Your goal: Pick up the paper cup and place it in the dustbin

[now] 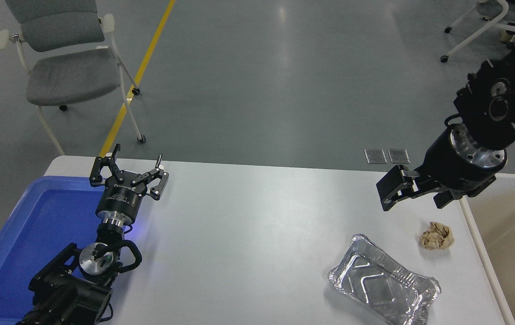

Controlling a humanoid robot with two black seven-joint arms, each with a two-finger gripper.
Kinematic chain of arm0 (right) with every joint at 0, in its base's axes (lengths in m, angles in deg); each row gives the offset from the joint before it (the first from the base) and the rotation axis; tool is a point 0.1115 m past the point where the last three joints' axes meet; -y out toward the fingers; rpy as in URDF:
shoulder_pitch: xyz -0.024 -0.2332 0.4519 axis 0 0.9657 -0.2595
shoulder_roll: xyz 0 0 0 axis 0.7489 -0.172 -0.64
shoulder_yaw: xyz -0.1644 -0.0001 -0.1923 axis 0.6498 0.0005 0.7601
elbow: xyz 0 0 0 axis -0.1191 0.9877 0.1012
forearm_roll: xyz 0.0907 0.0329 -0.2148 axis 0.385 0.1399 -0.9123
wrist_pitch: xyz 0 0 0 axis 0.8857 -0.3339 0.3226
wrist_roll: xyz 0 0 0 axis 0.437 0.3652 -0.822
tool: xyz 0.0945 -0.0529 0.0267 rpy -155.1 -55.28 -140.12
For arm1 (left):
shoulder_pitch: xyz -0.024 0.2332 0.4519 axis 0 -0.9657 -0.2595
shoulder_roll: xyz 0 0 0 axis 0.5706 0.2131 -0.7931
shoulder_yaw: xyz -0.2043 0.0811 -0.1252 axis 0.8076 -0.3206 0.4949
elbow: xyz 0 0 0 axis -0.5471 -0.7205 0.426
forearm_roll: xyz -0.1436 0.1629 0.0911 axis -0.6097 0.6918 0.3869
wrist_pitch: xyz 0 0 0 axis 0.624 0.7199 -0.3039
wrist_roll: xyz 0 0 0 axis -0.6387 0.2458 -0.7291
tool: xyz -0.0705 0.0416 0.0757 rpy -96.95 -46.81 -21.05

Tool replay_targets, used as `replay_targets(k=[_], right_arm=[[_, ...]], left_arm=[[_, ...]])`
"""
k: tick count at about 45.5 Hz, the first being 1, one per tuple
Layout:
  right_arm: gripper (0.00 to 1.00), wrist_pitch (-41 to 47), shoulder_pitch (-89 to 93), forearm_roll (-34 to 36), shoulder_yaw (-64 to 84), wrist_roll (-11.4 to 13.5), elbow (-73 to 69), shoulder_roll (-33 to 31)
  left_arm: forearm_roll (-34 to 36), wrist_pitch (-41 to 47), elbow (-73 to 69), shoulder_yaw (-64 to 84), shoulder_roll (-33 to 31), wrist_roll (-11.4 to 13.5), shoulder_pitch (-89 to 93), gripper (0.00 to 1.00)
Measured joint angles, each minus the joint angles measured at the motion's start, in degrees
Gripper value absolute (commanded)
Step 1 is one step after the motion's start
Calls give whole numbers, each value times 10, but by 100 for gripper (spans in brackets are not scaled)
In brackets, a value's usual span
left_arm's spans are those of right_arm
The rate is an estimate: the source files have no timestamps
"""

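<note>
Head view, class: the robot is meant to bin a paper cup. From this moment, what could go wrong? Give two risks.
1. No paper cup shows on the white table; the right gripper might take the crumpled brown paper ball or the shiny foil tray instead.
2. The right arm hangs close over the rim of the cream plastic dustbin and could knock it.
</note>
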Motion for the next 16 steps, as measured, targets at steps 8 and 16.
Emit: replay_targets(k=[8, 16], right_arm=[[100, 13, -9, 7, 10, 0, -11, 0], [100, 19, -14, 12, 14, -1, -15, 0]], left_arm=[[0, 0, 0, 0, 0, 0, 0, 99], [0, 0, 0, 0, 0, 0, 0, 99]])
